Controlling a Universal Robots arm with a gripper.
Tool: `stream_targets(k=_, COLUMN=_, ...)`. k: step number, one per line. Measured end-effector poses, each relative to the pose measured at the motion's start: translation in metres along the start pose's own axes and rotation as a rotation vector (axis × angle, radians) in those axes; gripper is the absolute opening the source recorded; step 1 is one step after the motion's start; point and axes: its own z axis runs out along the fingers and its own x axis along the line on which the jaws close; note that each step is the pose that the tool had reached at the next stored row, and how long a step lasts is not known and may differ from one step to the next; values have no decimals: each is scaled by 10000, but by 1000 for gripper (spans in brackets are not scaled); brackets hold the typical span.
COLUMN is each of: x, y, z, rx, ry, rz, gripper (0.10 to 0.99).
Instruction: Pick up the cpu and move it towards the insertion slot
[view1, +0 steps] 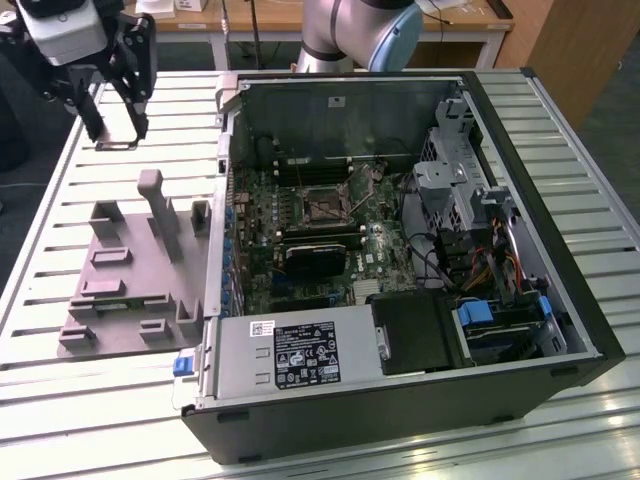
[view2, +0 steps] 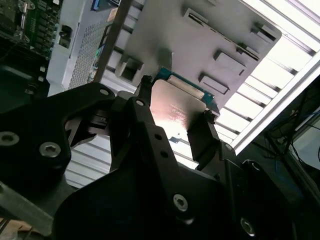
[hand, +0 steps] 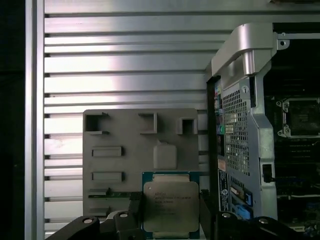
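Pick-up is complete: the black two-fingered hand (view1: 118, 136) is clamped on the small flat square cpu (hand: 171, 204), gripping it by two opposite edges. The cpu is held flat above the slatted metal table (view1: 590, 140), near one edge of the grey plastic fixture plate (view1: 120, 290) and clear of it. Transfer is outstanding: the square metal-framed insertion slot (view1: 322, 203) lies inside the open black computer case (view1: 400, 420), well apart from the hand. The cpu shows a silvery-grey metal top, faintly printed, with a green rim.
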Motion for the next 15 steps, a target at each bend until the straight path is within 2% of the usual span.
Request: stream_targets(k=15, x=-676, y=30, z=14, rx=1, ry=18, rz=1, gripper=537)
